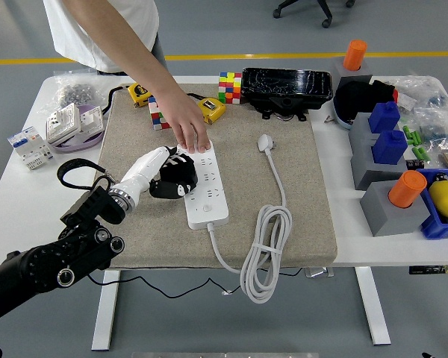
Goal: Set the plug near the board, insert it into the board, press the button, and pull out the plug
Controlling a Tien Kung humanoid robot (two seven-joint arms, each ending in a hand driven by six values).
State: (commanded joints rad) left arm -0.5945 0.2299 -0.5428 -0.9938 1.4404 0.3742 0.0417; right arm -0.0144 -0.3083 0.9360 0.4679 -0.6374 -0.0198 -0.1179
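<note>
Head view shows my left hand (164,173) at the left long edge of the white board (204,184), which lies lengthwise on the tan mat (299,224), mid-left of the bench. Its fingers are curled round something black, prob. the plug (181,179), which sits touching the board's left side over the sockets; can't tell if the pins are seated. Right hand isn't visible. A person's hand (188,128) presses down on the board's far end, steadying it. The round button (206,209) is near the board's near end, bare. Handling guess: plug is small, rigid, light, smooth plastic, so slippery in a finger pinch; I'd hold it by the body sides, not any cord. Board is light & would slide or tip under a sideways push or on pull-out w/o that steadying hand. Its own white cable (265,250) runs off the near end into a loose coil by the mat's near edge, w/ a white plug head (266,142) at the far end of the cord; floppy, could snag. Mat looks like felt, some grip, flat. Room: free mat right of the board; clutter sits along the bench's far edge (colour cubes (229,86), black case (287,88)) & right edge (blue blocks (388,134), orange caps (408,188)), well apart from the work.
</note>
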